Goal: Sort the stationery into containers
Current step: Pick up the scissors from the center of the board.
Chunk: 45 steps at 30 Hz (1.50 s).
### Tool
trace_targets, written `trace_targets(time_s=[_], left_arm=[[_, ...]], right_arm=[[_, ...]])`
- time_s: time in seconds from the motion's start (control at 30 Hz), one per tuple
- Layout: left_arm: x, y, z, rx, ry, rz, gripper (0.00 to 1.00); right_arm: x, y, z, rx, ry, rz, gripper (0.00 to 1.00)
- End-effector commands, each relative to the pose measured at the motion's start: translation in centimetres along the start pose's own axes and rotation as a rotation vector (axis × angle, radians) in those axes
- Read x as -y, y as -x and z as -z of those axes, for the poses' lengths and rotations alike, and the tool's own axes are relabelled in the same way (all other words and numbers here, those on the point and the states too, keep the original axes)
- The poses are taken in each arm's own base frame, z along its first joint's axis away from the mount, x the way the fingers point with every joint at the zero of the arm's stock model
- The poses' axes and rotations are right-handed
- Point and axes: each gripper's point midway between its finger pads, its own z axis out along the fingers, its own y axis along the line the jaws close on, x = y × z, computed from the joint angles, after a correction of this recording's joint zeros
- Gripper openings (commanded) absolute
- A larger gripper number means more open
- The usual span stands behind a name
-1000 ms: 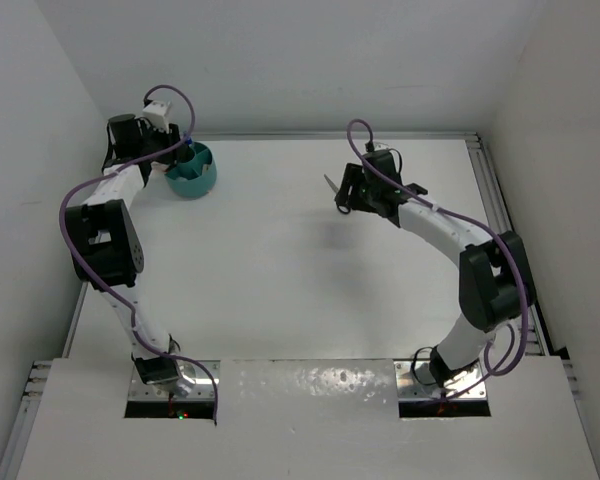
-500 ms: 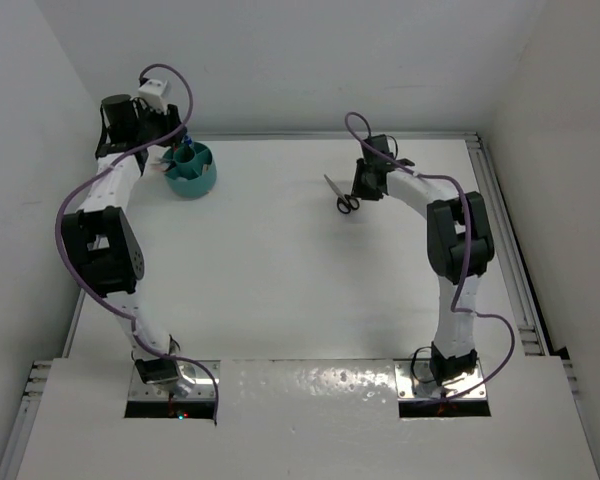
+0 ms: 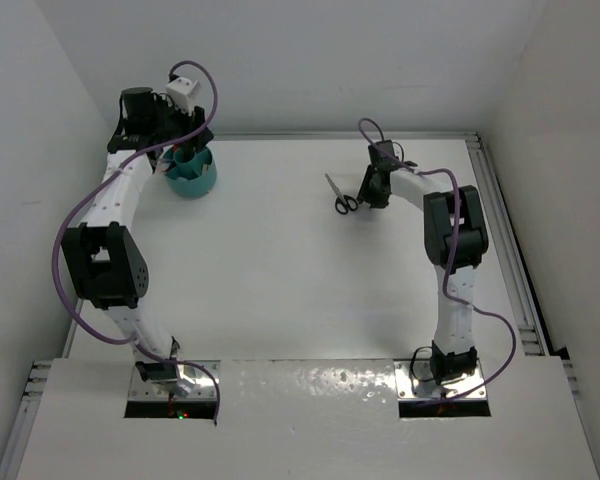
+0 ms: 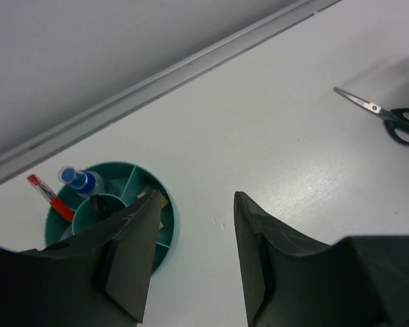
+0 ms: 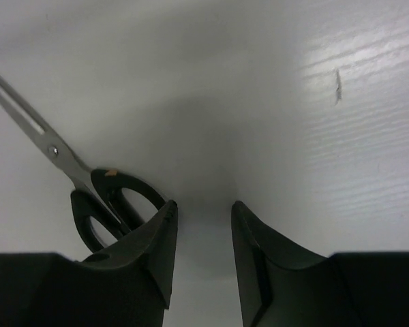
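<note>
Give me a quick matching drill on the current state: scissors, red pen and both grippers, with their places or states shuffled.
1. scissors
2. red pen
3. left gripper
4. right gripper

A. open, by the teal cup
B. lying flat on the table
C. open, low beside the black handles
D. sticking up out of the teal cup

Pairs: 1-B, 2-D, 3-A, 4-C
</note>
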Motion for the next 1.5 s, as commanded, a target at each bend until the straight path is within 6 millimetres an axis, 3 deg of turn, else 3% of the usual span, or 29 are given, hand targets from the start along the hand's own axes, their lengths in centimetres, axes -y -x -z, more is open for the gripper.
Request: trace_targets(time_s=[0.0, 0.47, 0.73, 1.07, 1.47], left_arm=[[1.1, 2.7, 1.3, 0.037, -0.008, -0.007, 0.45], [2.1, 2.3, 0.5, 0.013, -0.018, -0.001, 0.45], [2.6, 2.1, 0.2, 0.002, -0.026, 0.002, 0.45], [2.6, 1.9, 0.3, -0.004, -0.024, 0.004, 0.45], [2.8, 2.0, 0.2, -0.002, -0.023, 0.008, 0.45]], right_arm=[[-1.5, -0.2, 0.5, 0.013, 0.046, 0.031, 0.37], [-3.9, -0.8, 1.5, 0.07, 0.037, 0.185, 0.32], [-5.5, 0.1, 3.5, 0.157, 0.038, 0.215, 0.31], [-7.1, 0.7, 3.9, 0.197, 0.062, 0.21, 0.31], [-6.7, -2.6, 0.9, 0.084, -0.011, 0.221, 0.31]])
